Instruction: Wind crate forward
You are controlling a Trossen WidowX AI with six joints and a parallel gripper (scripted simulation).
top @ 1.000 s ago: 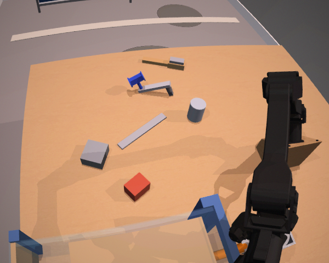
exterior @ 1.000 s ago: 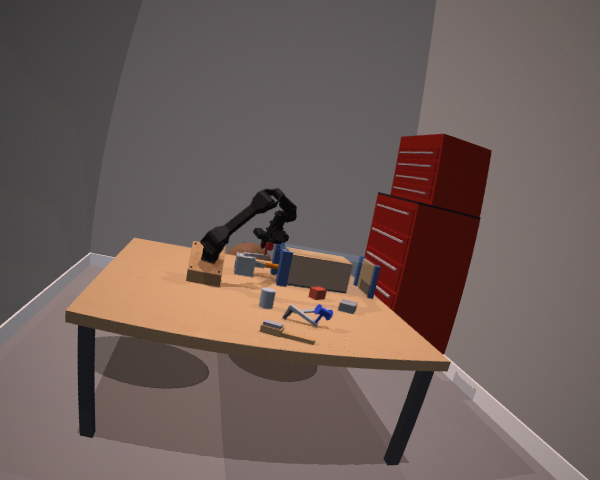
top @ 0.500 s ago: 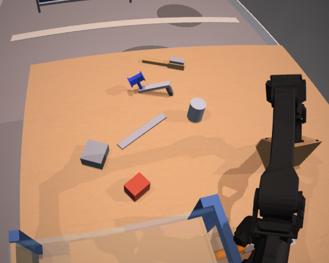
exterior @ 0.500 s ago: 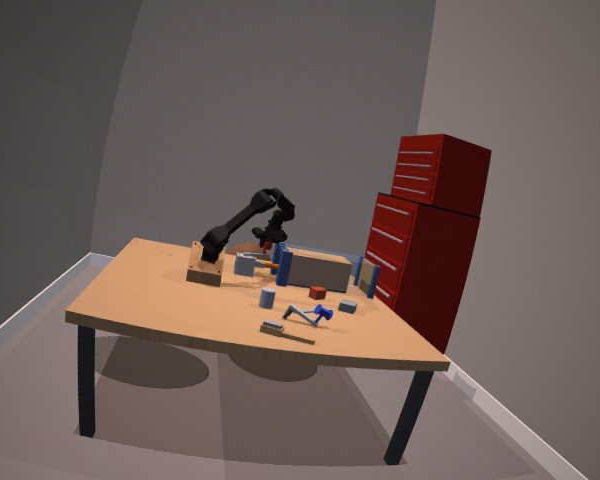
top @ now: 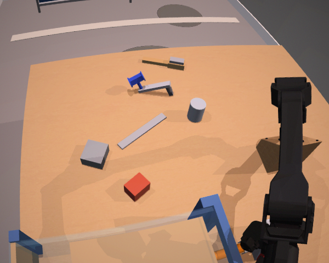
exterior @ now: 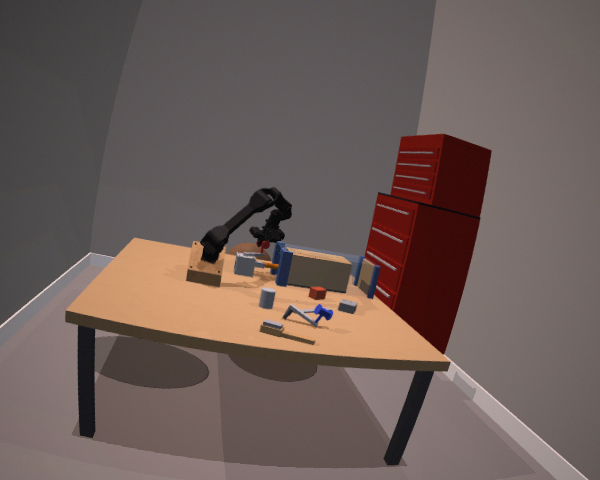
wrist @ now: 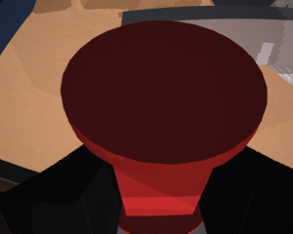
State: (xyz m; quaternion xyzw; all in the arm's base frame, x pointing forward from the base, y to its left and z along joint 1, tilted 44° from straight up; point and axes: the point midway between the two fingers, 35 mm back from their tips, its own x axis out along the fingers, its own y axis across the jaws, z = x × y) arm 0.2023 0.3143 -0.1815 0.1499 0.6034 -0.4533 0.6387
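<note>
The tan crate [top: 136,243] [exterior: 318,272] sits flat inside the clear-panelled cubby. Its front end is close to the blue steel frame [top: 225,229] [exterior: 283,267] at the mouth; I cannot tell whether they touch. An orange strap [top: 227,252] [exterior: 271,266] runs from there to the grey winch [exterior: 244,265]. The grey winch handle [exterior: 252,254] lies level over the winch top, its key hidden. Its red knob [top: 260,257] [exterior: 264,245] [wrist: 163,93] stands upright. My gripper [exterior: 263,242] [wrist: 156,133] is shut on the red knob's stem.
A blue-knobbed crank [top: 136,79] [exterior: 323,312], a brush [top: 154,61], a grey cylinder [top: 196,110] [exterior: 267,298], a flat bar [top: 142,131], a grey block [top: 94,153] and a red block [top: 136,185] [exterior: 317,292] lie outside the cubby. A red tool cabinet [exterior: 434,258] stands behind the bench.
</note>
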